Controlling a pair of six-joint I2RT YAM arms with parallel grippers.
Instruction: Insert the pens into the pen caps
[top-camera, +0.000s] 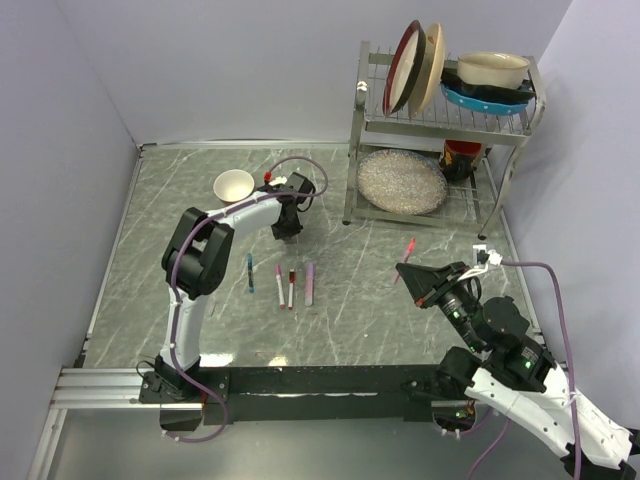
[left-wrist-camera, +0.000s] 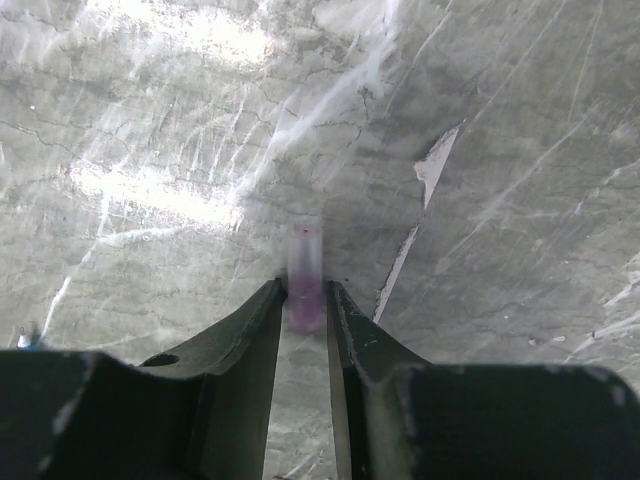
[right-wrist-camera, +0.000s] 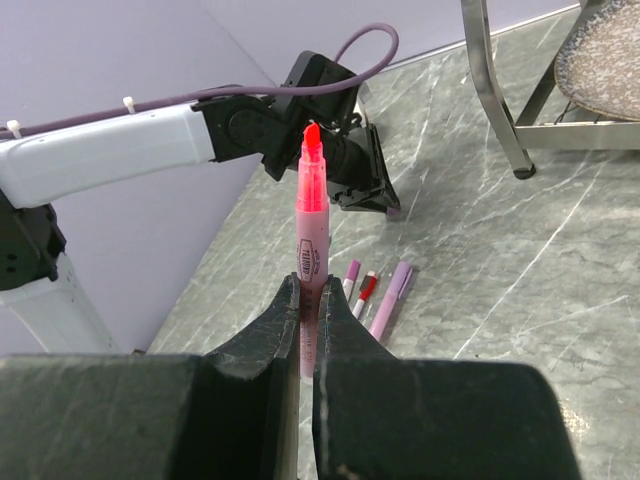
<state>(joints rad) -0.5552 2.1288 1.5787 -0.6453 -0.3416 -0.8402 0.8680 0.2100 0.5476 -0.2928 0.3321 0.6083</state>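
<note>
My right gripper (right-wrist-camera: 308, 285) is shut on a pink highlighter pen (right-wrist-camera: 312, 210), held upright with its bare red tip up; in the top view this gripper (top-camera: 405, 270) and pen (top-camera: 409, 250) hang right of centre. My left gripper (left-wrist-camera: 305, 285) hovers low over the table with a blurred lilac-pink pen cap (left-wrist-camera: 305, 262) between its fingertips, jaws narrowly apart at its sides. In the right wrist view that cap (right-wrist-camera: 393, 211) shows at the left gripper's (right-wrist-camera: 375, 195) tip. On the table lie a blue pen (top-camera: 250, 272), a pink-tipped pen (top-camera: 279, 283), a red-tipped pen (top-camera: 291, 287) and a lilac pen (top-camera: 309, 283).
A white bowl (top-camera: 234, 185) stands just left of the left arm's wrist. A metal dish rack (top-camera: 440, 150) with plates and bowls fills the back right, a speckled plate (top-camera: 402, 181) on its lower shelf. Pale lavender walls close the left and back sides.
</note>
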